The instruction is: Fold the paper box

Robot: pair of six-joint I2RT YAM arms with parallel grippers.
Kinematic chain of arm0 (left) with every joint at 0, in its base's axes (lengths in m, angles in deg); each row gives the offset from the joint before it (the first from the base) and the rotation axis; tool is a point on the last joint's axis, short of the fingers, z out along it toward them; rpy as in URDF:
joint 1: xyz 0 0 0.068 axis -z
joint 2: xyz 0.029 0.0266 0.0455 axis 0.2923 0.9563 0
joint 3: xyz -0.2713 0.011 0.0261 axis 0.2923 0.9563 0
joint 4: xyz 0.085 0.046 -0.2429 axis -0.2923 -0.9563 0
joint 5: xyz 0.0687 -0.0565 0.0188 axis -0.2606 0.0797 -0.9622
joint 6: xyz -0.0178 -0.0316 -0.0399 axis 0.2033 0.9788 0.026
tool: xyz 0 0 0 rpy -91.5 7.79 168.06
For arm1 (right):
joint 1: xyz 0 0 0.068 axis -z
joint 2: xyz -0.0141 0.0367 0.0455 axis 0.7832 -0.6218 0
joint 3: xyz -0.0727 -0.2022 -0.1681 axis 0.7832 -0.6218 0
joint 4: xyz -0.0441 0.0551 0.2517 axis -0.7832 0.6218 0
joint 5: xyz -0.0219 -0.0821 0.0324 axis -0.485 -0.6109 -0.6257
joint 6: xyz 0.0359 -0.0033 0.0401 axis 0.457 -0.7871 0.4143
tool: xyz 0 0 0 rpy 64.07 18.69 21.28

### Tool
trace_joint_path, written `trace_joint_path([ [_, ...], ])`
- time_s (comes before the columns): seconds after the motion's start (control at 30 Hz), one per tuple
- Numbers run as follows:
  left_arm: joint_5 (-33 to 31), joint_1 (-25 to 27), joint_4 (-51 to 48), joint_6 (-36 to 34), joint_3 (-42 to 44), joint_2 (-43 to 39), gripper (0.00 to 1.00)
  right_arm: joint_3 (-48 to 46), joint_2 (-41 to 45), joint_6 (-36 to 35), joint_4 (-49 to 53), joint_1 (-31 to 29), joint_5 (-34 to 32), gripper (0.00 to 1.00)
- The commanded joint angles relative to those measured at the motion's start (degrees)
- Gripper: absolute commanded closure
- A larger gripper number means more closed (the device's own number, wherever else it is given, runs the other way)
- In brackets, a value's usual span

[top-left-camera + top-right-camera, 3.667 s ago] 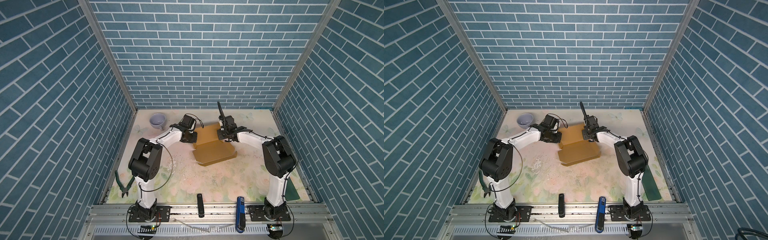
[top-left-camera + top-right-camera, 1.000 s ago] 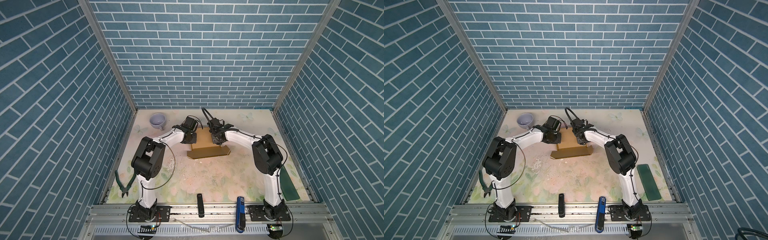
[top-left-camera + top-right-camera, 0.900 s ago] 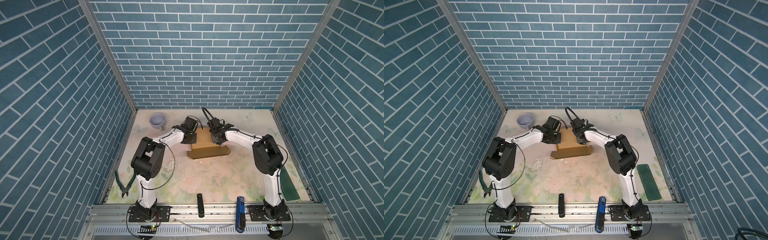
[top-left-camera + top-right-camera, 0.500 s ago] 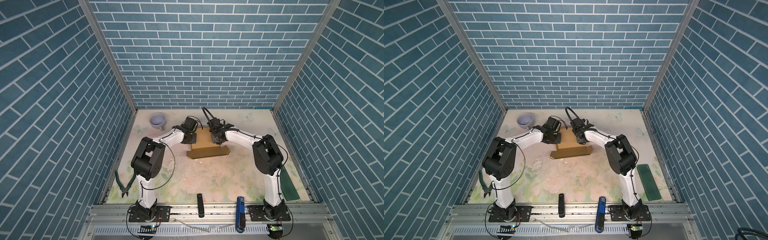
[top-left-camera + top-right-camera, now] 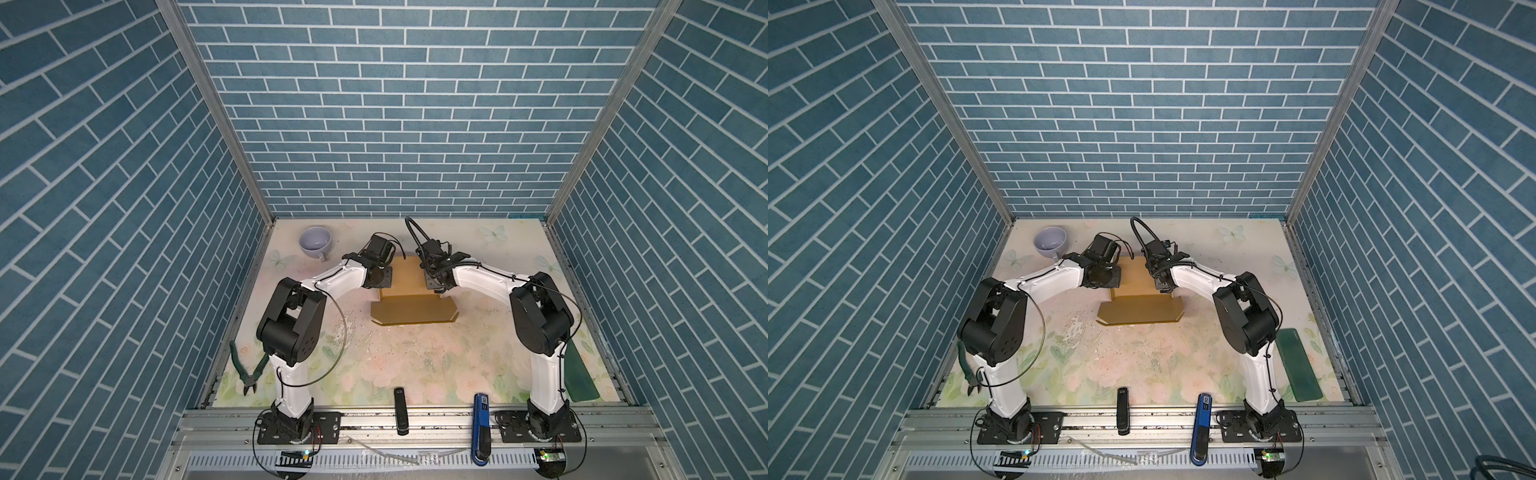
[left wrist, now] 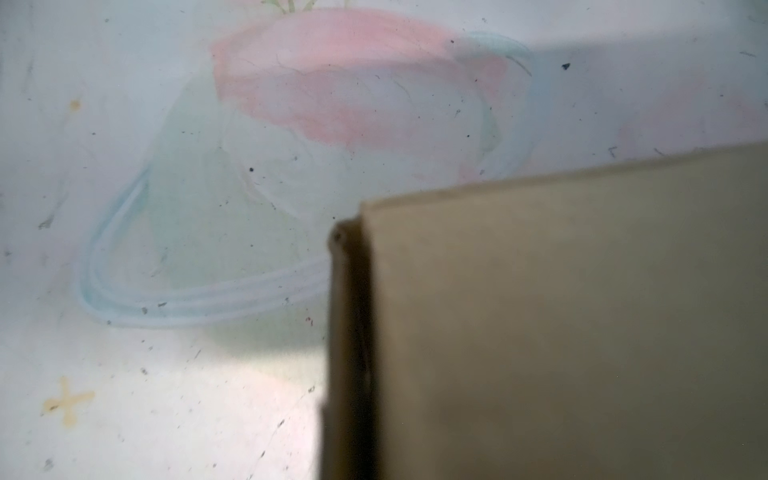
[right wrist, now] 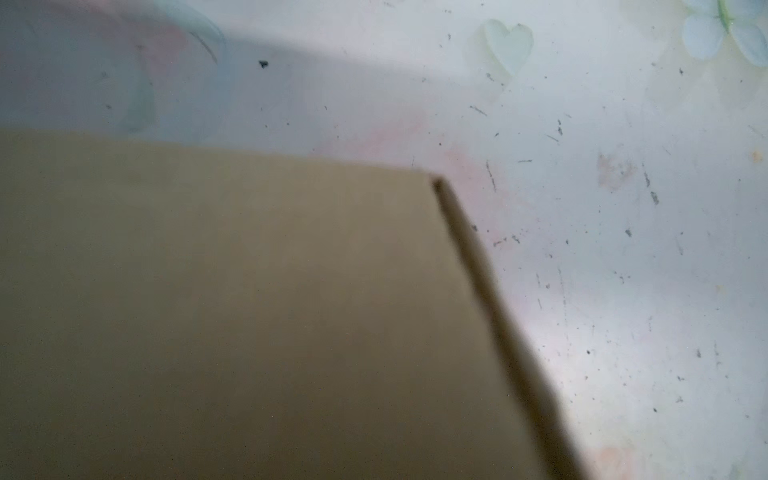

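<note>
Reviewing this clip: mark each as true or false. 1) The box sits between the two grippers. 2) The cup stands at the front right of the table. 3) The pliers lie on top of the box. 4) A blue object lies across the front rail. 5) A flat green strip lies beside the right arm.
1) True: the box sits between the left gripper and the right gripper.
2) False: the cup stands at the back left of the table.
3) False: the pliers lie at the table's front left edge, beside the left arm.
4) True: the blue object lies across the front rail.
5) True: the green strip lies on the table, outside the right arm.
</note>
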Motion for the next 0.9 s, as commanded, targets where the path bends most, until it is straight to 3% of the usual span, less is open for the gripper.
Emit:
trace_joint_path([
  [0.0, -1.6, 0.3, 2.1, -0.9, 2.3, -2.2, 0.9, -3.1, 4.5, 2.4, -5.6, 0.6, 0.3, 0.67],
  [0.37, -1.8, 0.3, 2.0, -1.0, 2.1, -1.7, 0.9, -2.7, 4.3, 2.8, -7.8, 2.0, 3.6, 0.66],
  [0.63, -1.7, 0.2, 2.3, -0.6, 1.4, -0.8, 0.82, -2.0, 3.3, 2.7, -7.7, 2.0, 5.6, 0.79],
  [0.87, -0.3, 0.1, 3.0, 0.3, 1.0, -0.1, 0.76, -2.5, 3.0, 2.7, -7.7, 2.0, 5.7, 0.82],
])
